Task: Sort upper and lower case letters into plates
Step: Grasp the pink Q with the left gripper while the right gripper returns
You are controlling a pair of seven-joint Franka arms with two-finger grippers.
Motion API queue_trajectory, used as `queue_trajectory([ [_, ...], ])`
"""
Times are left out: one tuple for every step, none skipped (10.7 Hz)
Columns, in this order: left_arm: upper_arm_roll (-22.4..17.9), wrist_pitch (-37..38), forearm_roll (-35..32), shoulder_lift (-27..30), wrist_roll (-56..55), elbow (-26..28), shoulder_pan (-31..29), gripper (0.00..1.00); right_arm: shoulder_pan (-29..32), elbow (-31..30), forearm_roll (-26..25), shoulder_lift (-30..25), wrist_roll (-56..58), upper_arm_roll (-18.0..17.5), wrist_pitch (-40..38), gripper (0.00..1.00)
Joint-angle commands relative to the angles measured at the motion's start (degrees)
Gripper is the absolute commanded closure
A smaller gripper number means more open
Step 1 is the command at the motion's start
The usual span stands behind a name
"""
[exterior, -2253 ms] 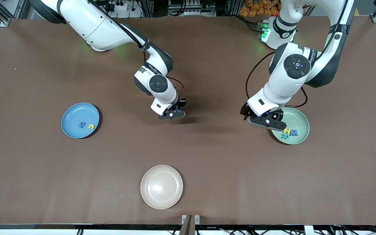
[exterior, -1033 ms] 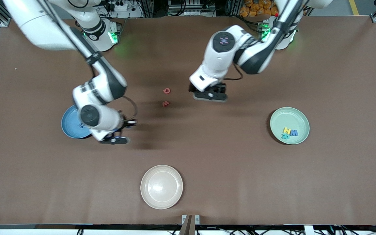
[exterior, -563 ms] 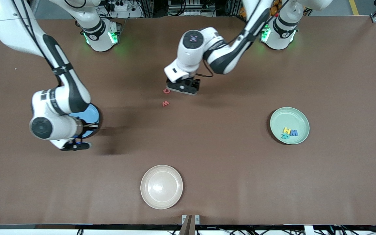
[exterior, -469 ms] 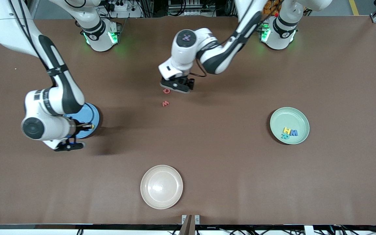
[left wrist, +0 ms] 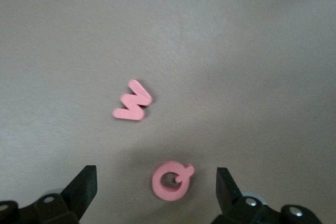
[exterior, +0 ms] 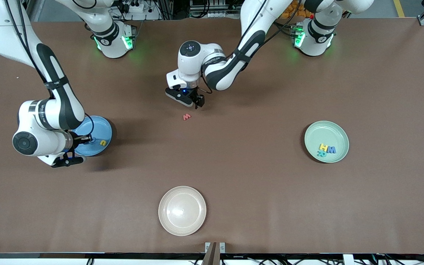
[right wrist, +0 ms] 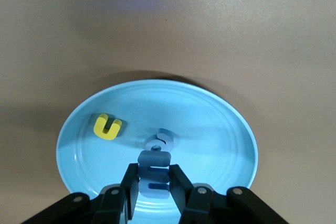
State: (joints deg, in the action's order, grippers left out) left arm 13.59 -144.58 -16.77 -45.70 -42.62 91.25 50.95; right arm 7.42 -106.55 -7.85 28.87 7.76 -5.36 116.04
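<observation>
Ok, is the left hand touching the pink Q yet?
Apart. In the left wrist view the left hand is open, its fingers standing wide on either side of the pink Q, with bare table between each finger and the letter.

Colours only:
- table (exterior: 256,191): plain brown, no pattern
- light blue plate (right wrist: 220,129): holds a yellow letter (right wrist: 107,126) and a grey-blue letter (right wrist: 159,141)
- right gripper (right wrist: 154,182): black fingers, pinching a grey-blue letter piece (right wrist: 154,174)
- mint green plate (exterior: 326,130): yellow H (exterior: 322,147), blue W (exterior: 331,149), teal R (exterior: 321,154)
- two loose letters on the table: red in front view, pink in left wrist view – w (left wrist: 132,107) and Q (left wrist: 172,180)
- cream plate (exterior: 182,210): plain beige
- left gripper (left wrist: 156,192): black fingers
- arms: white with black joints, green lights at bases
</observation>
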Motion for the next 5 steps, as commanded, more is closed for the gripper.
queue_trajectory([
  [-0.84,-0.08,-1.34,-2.19,1.48,-2.13,2.22,0.0,0.4,-1.47,0.91,-1.09,1.55,0.27,0.59,0.38],
  [-0.84,-0.08,-1.34,-2.46,1.58,-2.13,2.4,0.0,0.4,-1.56,0.91,-1.09,1.64,0.35,0.68,0.03],
  [-0.84,-0.08,-1.42,-2.55,1.67,-2.13,2.93,0.0,0.31,-1.47,0.91,-1.09,1.55,0.7,0.68,0.0],
  [-0.84,-0.08,-1.42,-2.46,1.67,-2.05,3.02,0.0,0.23,-1.38,0.91,-1.18,1.64,0.71,0.33,0.0],
  [-0.84,-0.08,-1.42,-2.55,1.84,-2.04,3.02,0.0,0.05,-1.3,0.91,-1.44,1.55,0.71,0.06,0.0],
])
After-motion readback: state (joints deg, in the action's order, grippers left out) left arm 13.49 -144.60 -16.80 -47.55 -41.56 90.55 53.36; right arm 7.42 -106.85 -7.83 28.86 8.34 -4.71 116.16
